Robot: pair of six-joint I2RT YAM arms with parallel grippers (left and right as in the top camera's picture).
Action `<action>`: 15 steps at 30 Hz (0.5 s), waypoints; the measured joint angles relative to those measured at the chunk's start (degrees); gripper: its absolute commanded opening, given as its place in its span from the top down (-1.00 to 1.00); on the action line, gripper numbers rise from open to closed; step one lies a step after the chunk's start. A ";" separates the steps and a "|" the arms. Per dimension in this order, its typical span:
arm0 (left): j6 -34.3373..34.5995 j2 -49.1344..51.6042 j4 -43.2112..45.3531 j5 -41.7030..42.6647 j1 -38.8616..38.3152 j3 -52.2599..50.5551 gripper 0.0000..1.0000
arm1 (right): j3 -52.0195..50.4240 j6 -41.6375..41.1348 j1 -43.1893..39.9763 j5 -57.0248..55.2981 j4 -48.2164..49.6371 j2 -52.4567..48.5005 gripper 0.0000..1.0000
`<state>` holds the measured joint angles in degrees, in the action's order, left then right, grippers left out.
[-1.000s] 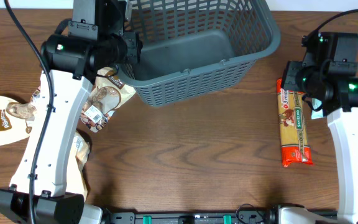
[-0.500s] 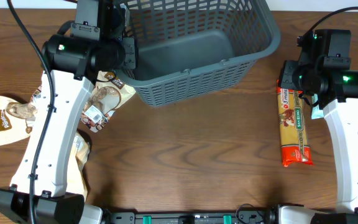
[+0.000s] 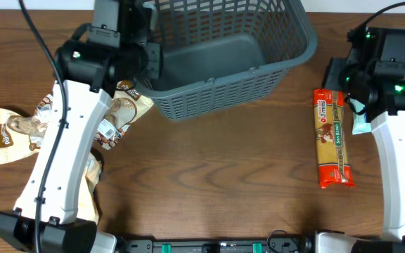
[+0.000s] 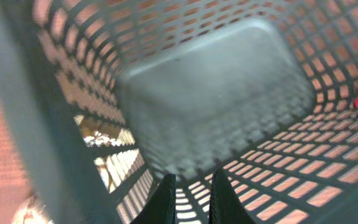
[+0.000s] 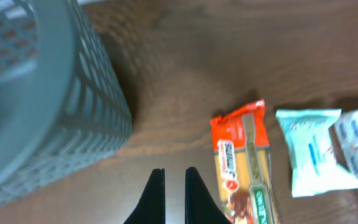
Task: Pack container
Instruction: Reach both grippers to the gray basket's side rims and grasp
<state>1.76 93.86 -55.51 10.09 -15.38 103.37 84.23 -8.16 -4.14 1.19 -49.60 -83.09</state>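
- The basket (image 3: 216,95) sits at the far middle of the table (image 3: 216,183).
- Just left of it lie snack packets (image 3: 118,116), with one pouch (image 3: 5,133) farther left.
- Well to the right lies a long packet (image 3: 331,147), with a smaller packet (image 5: 312,158) just beyond it.

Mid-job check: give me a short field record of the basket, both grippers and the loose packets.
basket: grey, slotted walls, at the table's far edge; no packet visible on its floor
left gripper: shut, holding nothing, over the basket's interior near its left wall
right gripper: shut, holding nothing, above bare table between the basket and the orange packet
orange packet: flat on the table, right of the basket
pale blue packet: beside the orange packet
brown-and-white packets: on the table, left of the basket
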 measured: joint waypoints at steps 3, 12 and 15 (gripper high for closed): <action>-2.10 0.00 1.88 0.02 -1.44 0.02 0.83 | 1.75 1.31 -0.13 0.09 -0.07 0.02 0.97; -4.15 -6.10 -3.39 -1.55 -1.75 0.07 0.83 | 3.06 6.38 0.09 2.16 0.42 6.03 0.97; -4.15 -11.04 -7.04 -3.50 -1.92 0.13 0.83 | 5.01 7.61 0.81 2.89 0.13 8.44 0.98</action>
<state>-2.39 82.83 -62.54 6.59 -17.30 103.50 89.23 -0.56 -3.33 4.08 -49.47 -74.65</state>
